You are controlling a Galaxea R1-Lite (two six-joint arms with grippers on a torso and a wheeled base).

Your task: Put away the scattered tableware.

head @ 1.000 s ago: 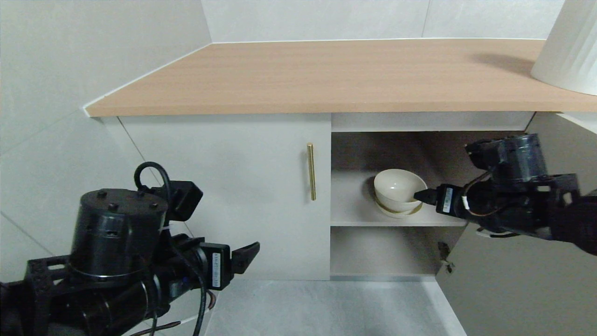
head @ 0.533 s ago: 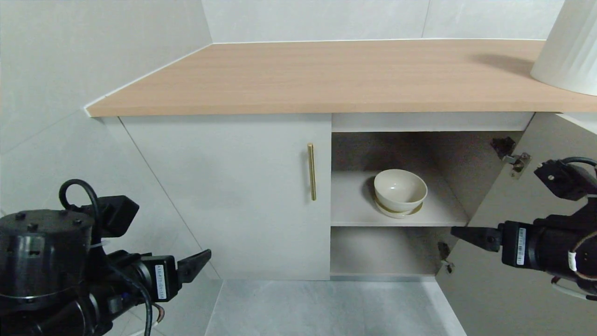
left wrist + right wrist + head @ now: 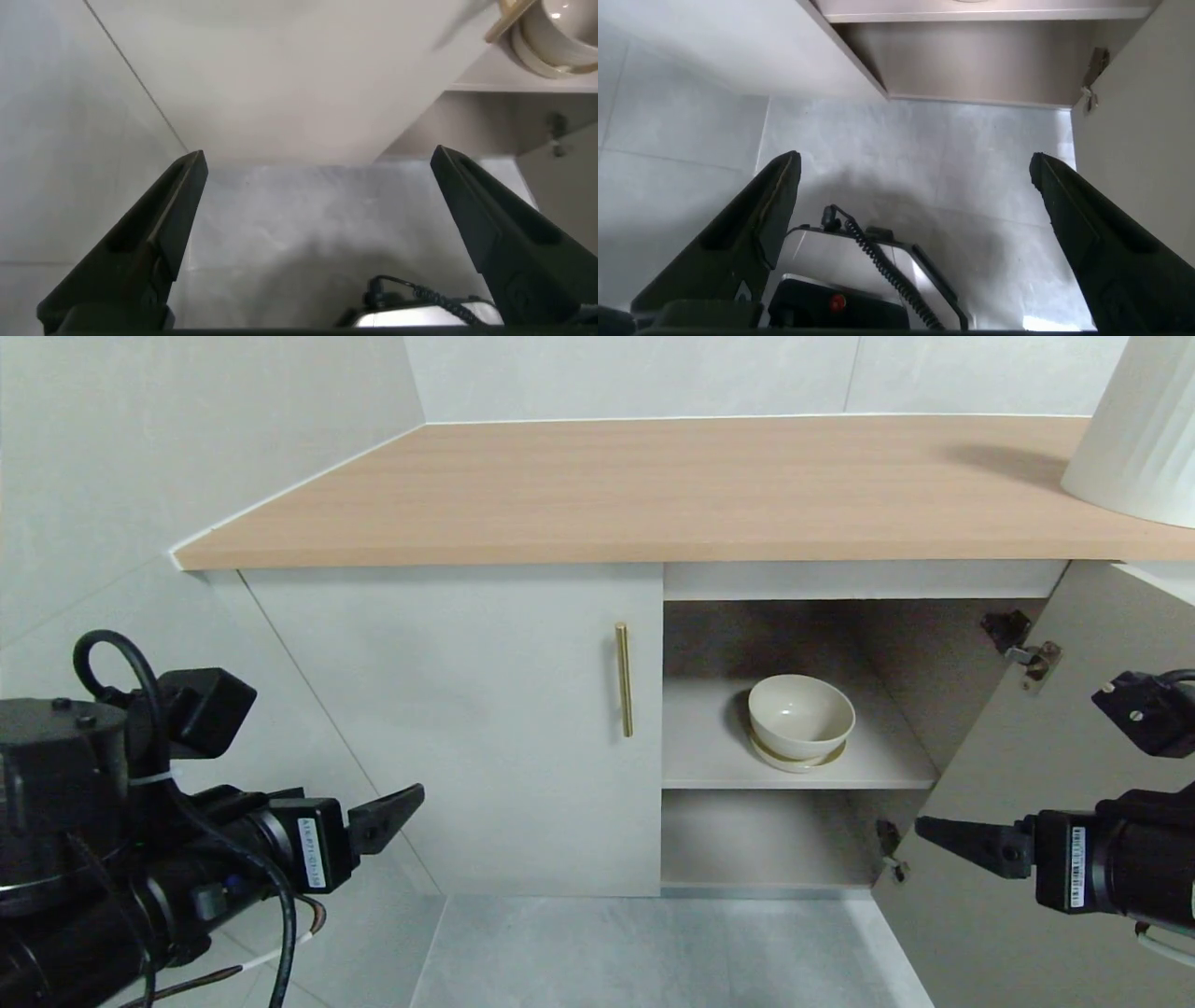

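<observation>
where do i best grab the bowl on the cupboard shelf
Pinch across the near rim of the bowl, coming in from the front through the open doorway. It sits upright, mouth up, on a plate on the shelf, and the countertop overhead likely blocks a straight-down reach.

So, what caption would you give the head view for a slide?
Cream bowl on a dish on the open cabinet shelf; left pincer and right pincer hang open outside.

The head camera is looking down and forward at the cabinet [image 3: 467, 709] from well back. Both wrist cameras are facing the floor [image 3: 971, 149] beyond their fingertips [image 3: 766, 224]; the left is sharing the bowl [image 3: 561, 33] with it.
</observation>
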